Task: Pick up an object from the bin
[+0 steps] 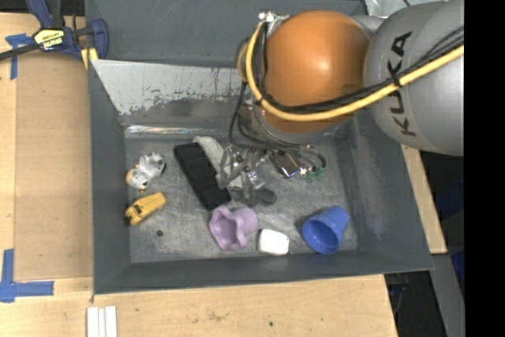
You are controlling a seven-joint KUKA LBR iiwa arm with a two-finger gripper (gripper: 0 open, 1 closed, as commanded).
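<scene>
Cannot tell the state of the gripper (246, 174), clenched or released, down beside the black bar (200, 174). Probably best to centre across its narrow width, clear of the purple lump (233, 227), then lift straight

The gripper (246, 174) is hanging low in the grey bin (110, 193), just beside a black bar (199, 174). A purple lump (233, 226) is lying near it, a blue cup (325, 229) farther off.

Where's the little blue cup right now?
In the camera view, the blue cup lies on its side in the lower right corner of the bin, just right of the white block, with the purple lump further left.
</scene>
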